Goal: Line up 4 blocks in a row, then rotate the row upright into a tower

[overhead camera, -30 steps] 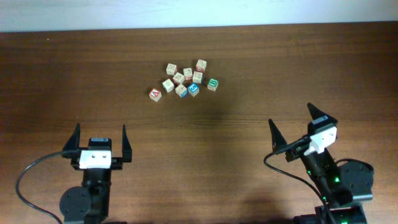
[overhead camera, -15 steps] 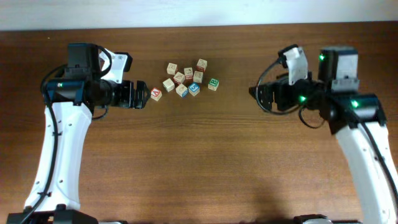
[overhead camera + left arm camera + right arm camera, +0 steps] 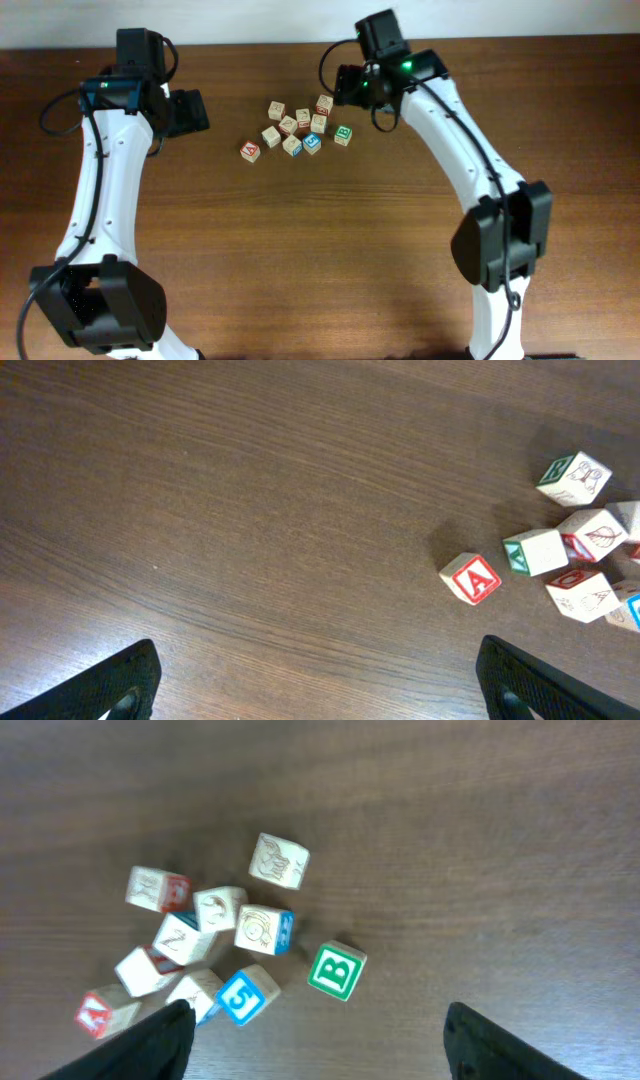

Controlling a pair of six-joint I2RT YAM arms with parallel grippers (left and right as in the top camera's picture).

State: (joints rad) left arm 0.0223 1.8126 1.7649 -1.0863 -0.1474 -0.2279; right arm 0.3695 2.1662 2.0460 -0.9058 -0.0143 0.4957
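Obstacle: small pale wooden alphabet cubes [image 3: 302, 119] packed close together | Passage: dark wooden tabletop [image 3: 330, 250] all around them

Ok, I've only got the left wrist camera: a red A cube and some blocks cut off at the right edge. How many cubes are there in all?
Observer: Ten cubes, in one loose cluster.
Operator: Which is farthest from the A cube?
Observer: A green B cube, at the cluster's edge.
Operator: And the right gripper?
Observer: The right gripper hovers on the B cube's side, jaws open, empty.
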